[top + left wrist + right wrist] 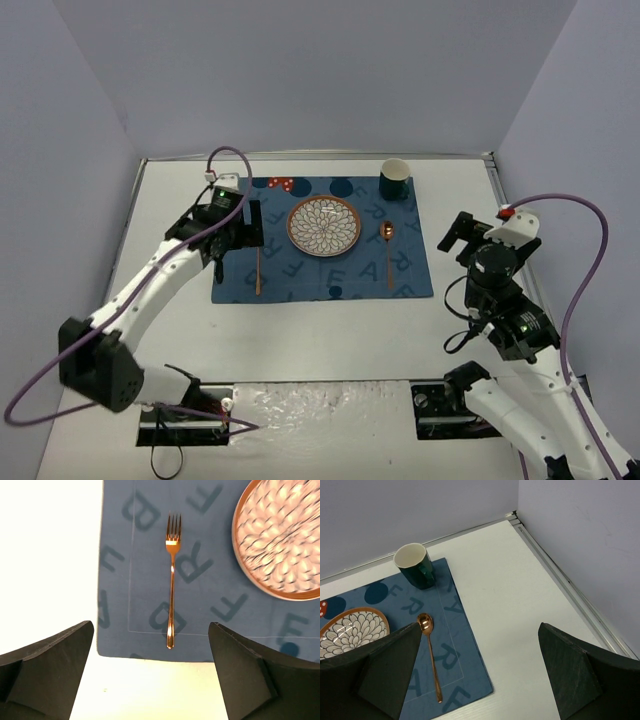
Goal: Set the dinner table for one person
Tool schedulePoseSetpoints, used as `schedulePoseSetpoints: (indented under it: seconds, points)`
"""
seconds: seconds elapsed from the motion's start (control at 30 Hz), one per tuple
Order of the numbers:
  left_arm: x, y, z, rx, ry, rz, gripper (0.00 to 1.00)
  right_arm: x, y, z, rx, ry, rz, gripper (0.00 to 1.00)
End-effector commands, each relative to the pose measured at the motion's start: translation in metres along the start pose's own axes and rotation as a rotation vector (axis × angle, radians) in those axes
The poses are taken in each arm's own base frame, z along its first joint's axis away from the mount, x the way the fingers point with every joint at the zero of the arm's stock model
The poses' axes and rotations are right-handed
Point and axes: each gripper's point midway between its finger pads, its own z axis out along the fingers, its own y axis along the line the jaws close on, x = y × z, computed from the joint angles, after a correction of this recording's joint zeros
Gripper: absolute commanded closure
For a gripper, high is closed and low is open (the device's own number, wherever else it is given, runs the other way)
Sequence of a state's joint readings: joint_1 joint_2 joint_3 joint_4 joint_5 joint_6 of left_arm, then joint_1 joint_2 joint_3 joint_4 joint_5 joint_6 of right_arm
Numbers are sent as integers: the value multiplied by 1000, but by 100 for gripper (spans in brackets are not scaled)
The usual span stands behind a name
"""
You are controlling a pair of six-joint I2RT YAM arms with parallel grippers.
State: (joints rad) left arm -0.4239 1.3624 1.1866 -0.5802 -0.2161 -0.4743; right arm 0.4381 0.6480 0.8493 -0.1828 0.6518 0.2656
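The white dinner table (330, 330) carries a dark blue lettered placemat (320, 280). On it are a patterned plate (323, 226), a copper fork (258, 268) to its left, a copper spoon (388, 250) to its right and a dark green mug (394, 180) at the far right corner. My left gripper (248, 224) is open and empty, hovering above the fork (171, 580), whose handle end lies between the fingers' line in the left wrist view. My right gripper (458, 236) is open and empty over bare table (520, 620), right of the spoon (431, 655) and mug (415, 565).
Grey walls enclose the table on three sides, with a metal rail (570, 587) along the right edge. Two cut-outs at the near edge hold the arm bases (190, 415). A red spotted patch (283, 184) shows at the placemat's far edge.
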Motion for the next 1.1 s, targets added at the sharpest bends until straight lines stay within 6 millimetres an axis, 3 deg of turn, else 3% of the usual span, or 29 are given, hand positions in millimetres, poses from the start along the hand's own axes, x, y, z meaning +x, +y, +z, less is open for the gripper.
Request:
schedulePoseSetpoints:
  seconds: [0.0,0.2,0.37,0.63,1.07]
  points:
    - [-48,29,-73,-10,-231,-15,3,-45,-9,-18,-17,-111,32,0]
    - [-56,76,-140,-72,-437,-49,3,-63,-33,-40,-5,-194,12,0]
    - [-43,111,-172,-145,-569,-70,3,-67,-51,-56,1,-247,9,0]
    - [-16,127,-164,-182,-608,-83,3,-59,-59,-60,3,-264,-5,0]
    - [-12,137,-150,-204,-624,-143,3,-46,-58,-56,-9,-279,9,0]
